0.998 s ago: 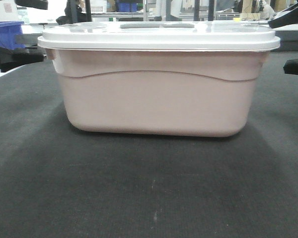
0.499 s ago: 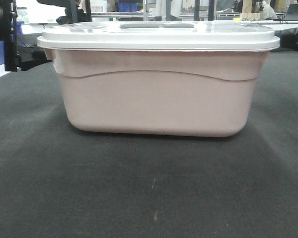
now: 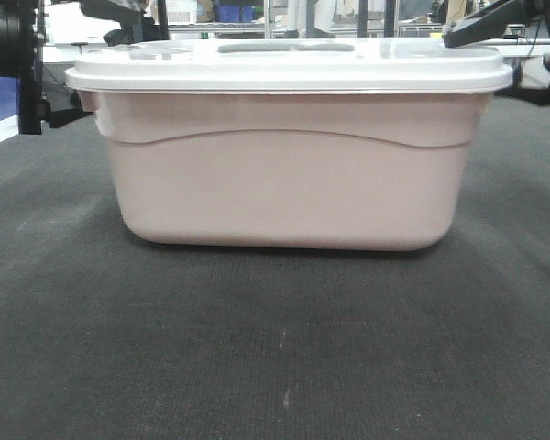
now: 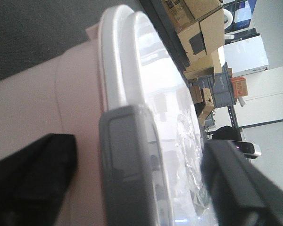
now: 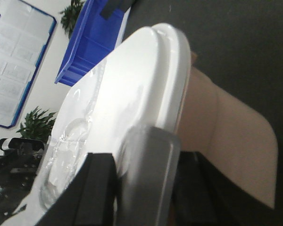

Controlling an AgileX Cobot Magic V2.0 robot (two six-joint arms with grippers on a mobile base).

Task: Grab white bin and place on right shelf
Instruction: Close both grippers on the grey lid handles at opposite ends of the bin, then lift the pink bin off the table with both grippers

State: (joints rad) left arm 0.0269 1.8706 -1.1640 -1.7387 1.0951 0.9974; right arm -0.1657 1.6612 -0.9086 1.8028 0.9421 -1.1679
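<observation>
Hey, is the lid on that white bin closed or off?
Closed. The lid sits flat and level on the bin along its whole front rim, with no gap showing.

A dark grey woven mat [image 3: 275, 348] covers the tabletop across the whole foreground of the front view; far behind it, blue bins [image 3: 231, 11] sit on a background rack, too small to make out further. In the left wrist view, stacked cardboard boxes [image 4: 198, 33] stand beyond the table edge; near them is a grey crate [image 4: 221, 87], just beside it a small orange box [image 4: 239, 85], and above these a white cabinet [image 4: 245, 54]. In the right wrist view, a large blue bin [image 5: 89, 42] lies by the table; a blue-framed poster [image 5: 14, 61] hangs on the wall; one leafy plant [image 5: 37, 125] stands below the poster, and another [image 5: 73, 12] is near the bin's far end.
</observation>
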